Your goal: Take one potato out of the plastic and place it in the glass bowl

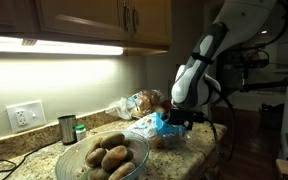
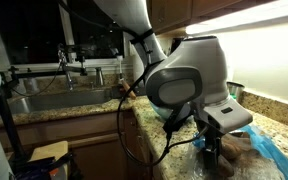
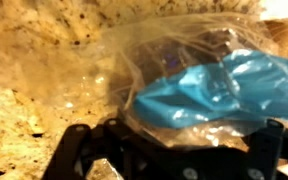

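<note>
The plastic [image 3: 219,88] is a crumpled bag, light blue with clear parts, lying on the speckled stone counter [image 3: 24,60]. It fills the middle of the wrist view. My gripper [image 3: 174,150] is open just over its near edge, one dark finger on each side of it. A tan shape [image 3: 189,128] shows dimly through the clear film between them; I cannot tell if it is a potato. In both exterior views the gripper [image 1: 189,117] [image 2: 216,155] hangs low over the bag [image 1: 150,126] [image 2: 269,152]. The glass bowl [image 1: 141,152] stands beside the bag and holds several potatoes [image 1: 102,158].
A small steel cup [image 1: 67,129] and a green-lidded jar [image 1: 80,131] stand behind the bowl. A clear bag of brown goods [image 1: 142,101] leans at the wall behind the plastic. A sink [image 2: 54,100] lies further along the counter, whose edge [image 2: 169,160] is close to the gripper.
</note>
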Controlling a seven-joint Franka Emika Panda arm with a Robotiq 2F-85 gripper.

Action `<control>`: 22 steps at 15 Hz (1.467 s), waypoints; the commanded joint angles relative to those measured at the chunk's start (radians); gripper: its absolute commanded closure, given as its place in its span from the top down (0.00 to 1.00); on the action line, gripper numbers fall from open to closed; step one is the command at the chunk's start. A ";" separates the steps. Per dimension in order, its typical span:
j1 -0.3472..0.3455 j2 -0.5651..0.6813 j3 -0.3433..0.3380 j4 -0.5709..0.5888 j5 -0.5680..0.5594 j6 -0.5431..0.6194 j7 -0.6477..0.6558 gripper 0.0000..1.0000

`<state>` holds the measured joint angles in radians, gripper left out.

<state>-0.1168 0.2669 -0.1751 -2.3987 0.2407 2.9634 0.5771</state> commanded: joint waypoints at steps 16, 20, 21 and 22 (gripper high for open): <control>-0.007 0.014 0.002 -0.032 0.068 0.037 -0.075 0.99; -0.002 0.013 -0.001 -0.034 0.073 0.041 -0.086 0.60; -0.001 0.013 -0.003 -0.034 0.071 0.042 -0.086 0.54; 0.002 0.013 -0.006 -0.034 0.068 0.042 -0.085 0.46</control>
<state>-0.1179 0.2750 -0.1790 -2.4094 0.2857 2.9659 0.5218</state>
